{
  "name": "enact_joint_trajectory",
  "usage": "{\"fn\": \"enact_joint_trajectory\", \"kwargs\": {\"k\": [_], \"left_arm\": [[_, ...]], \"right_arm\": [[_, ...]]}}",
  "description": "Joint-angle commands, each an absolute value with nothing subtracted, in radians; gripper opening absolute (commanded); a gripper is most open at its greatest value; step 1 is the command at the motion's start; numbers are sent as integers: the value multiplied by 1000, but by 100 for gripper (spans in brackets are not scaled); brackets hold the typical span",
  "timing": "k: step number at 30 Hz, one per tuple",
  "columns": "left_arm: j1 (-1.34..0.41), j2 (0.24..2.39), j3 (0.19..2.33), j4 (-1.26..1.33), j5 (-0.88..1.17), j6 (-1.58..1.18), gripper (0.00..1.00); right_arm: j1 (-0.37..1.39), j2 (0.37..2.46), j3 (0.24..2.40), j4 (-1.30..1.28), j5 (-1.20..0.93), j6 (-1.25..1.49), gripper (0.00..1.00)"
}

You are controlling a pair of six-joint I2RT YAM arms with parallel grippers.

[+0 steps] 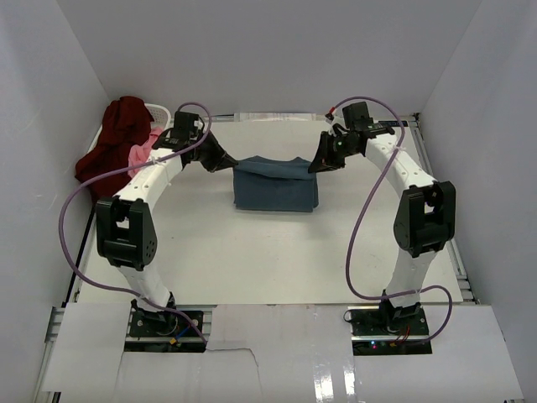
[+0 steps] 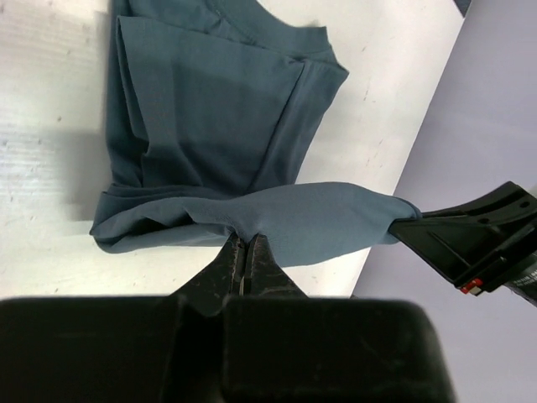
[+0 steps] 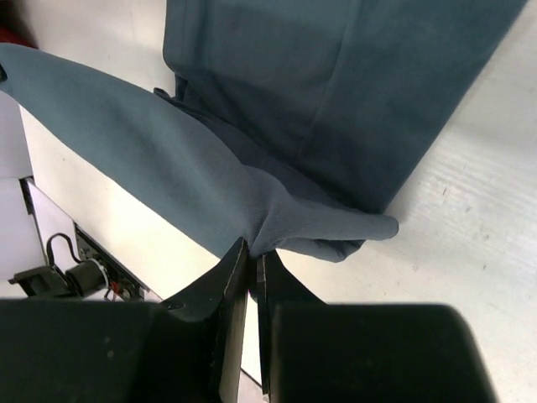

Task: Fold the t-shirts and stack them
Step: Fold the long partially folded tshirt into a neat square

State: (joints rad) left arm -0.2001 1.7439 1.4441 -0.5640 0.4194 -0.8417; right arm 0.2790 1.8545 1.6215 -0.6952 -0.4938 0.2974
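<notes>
The two arm bases are sitting at the bottom of the top view, at the near edge of the white table (image 1: 252, 269). The teal-blue t-shirt (image 1: 275, 189) is hanging at the centre of the frame as a folded rectangular block, held up by the two grippers. At its far edge, the left gripper (image 2: 245, 245) is pinching the cloth from the left and the right gripper (image 3: 252, 252) is pinching it from the right. Both sets of jaws are standing nearly closed, with only fabric between them. A band of the shirt is stretching between the two grippers, raised above the folded layers. In the upper left of the frame, the maroon t-shirt (image 1: 109, 147) and the pink t-shirt (image 1: 144, 153) are lying bunched at the white basket (image 1: 159, 107), well apart from the teal-blue one.
</notes>
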Motion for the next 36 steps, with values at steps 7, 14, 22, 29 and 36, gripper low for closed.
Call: {"fn": "enact_joint_trajectory", "kwargs": {"k": [7, 14, 22, 29, 36], "left_arm": [[-179, 1954, 1629, -488, 515, -831, 0], [-179, 2121, 1707, -423, 528, -857, 1], [-178, 2238, 1885, -417, 555, -868, 2], [-176, 2272, 1993, -419, 578, -868, 4], [-176, 2333, 2071, -373, 683, -896, 6]], "right_arm": [[236, 2058, 1862, -695, -537, 328, 15], [204, 2157, 1910, -646, -522, 374, 14], [184, 2161, 1853, -586, -506, 402, 13], [181, 2120, 1783, -538, -477, 423, 11], [181, 2028, 1638, -436, -451, 465, 8]]}}
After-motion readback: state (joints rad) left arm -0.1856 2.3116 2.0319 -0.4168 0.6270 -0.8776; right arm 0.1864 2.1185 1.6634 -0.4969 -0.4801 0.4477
